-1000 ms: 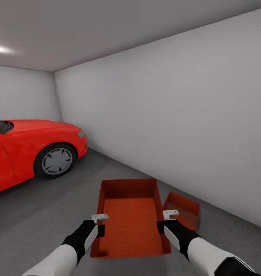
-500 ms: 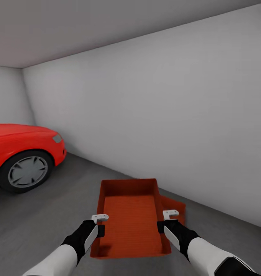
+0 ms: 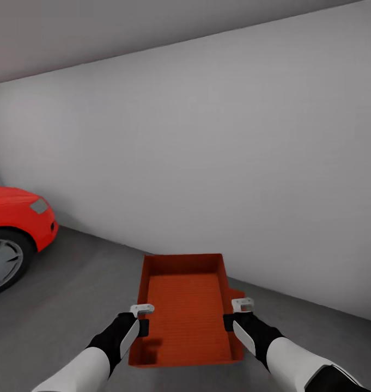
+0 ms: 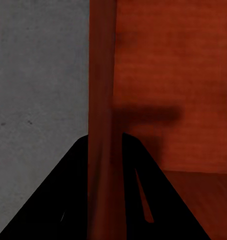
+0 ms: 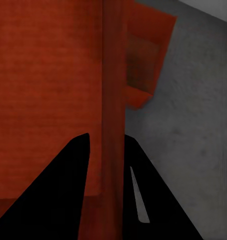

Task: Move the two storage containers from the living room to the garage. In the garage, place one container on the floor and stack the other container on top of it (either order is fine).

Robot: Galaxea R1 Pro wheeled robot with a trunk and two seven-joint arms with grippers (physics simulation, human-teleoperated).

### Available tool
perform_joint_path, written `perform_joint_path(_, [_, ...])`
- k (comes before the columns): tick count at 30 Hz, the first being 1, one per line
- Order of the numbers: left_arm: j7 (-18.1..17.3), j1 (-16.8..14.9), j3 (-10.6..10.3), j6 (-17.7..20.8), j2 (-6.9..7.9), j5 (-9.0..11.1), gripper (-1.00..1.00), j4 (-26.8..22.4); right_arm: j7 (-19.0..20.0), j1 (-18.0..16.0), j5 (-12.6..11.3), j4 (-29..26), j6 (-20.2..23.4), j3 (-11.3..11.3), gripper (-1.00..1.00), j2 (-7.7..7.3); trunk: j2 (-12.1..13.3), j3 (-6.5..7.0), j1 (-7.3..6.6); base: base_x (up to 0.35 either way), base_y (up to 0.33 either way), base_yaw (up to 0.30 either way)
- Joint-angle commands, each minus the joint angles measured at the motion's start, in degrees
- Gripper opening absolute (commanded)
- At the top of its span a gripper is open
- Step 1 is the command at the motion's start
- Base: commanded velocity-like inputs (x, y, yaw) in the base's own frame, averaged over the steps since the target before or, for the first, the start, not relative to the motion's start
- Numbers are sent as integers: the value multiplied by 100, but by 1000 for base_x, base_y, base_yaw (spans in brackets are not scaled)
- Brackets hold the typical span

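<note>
— While you carry it, how does the held container handle?
— Item: stiff open bin, probably light, smooth-walled; judged liable to slip. Hold the long side walls, as now: left gripper and right gripper each clamp a wall between their fingers.
— Appearance, location?
— Orange-red, rectangular, low flared walls, ribbed base. Held above the garage floor, near the grey-white wall. Second container sits below, beside your right side.
</note>
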Motion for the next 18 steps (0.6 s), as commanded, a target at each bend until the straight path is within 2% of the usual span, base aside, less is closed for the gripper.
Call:
perform_joint_path(1, [63,6,-29,53,290,-93,-100,63,-41,-8,42,-23,-142,32,-100,-4,-3,-1,5,319,0,-289])
perform_joint_path(18, [63,6,-29,53,292,-93,-100,63,-41,-8,42,-23,-142,32,-100,-4,-3,-1,5,319,0,-289])
